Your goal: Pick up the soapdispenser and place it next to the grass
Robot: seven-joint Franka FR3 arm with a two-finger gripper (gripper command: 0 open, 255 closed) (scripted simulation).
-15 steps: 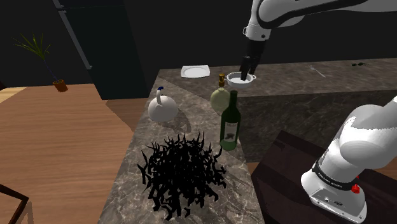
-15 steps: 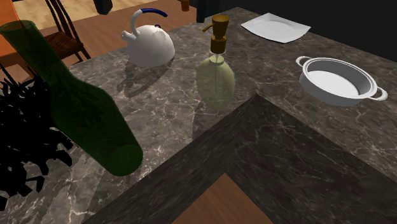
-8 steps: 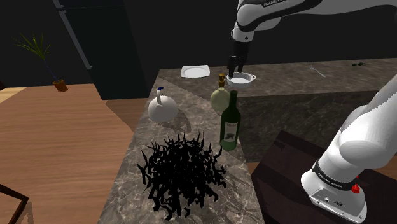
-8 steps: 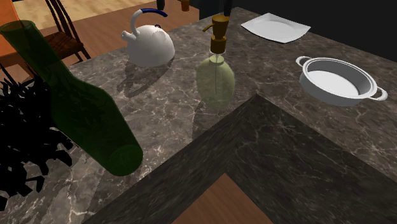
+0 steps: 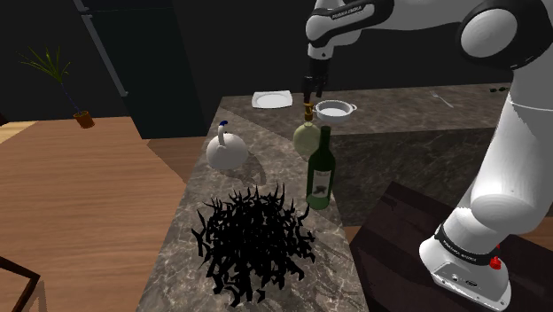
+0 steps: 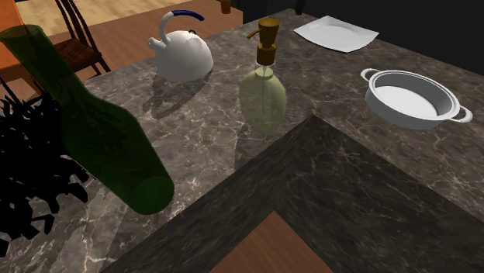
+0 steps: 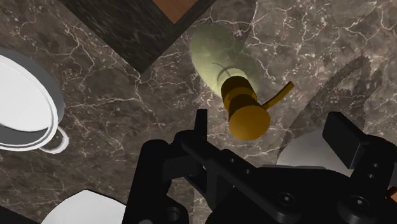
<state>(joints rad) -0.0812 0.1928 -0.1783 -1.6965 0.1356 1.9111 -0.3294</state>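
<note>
Where the dark marble counter [image 5: 177, 266] comes nearest, a black spiky clump of grass [image 5: 253, 237] sits; behind it stands a dark green glass wine bottle [image 5: 320, 173]; a little further back the pale green round soap dispenser with a gold pump [image 5: 306, 135] stands upright, a white kettle [image 5: 227, 151] off to the shoulder view's left; the black gripper [image 5: 312, 91] hangs just above the pump, fingers spread either side without touching; beyond lie a white two-handled pan [image 5: 335, 109] and a white square plate [image 5: 271, 99].
</note>
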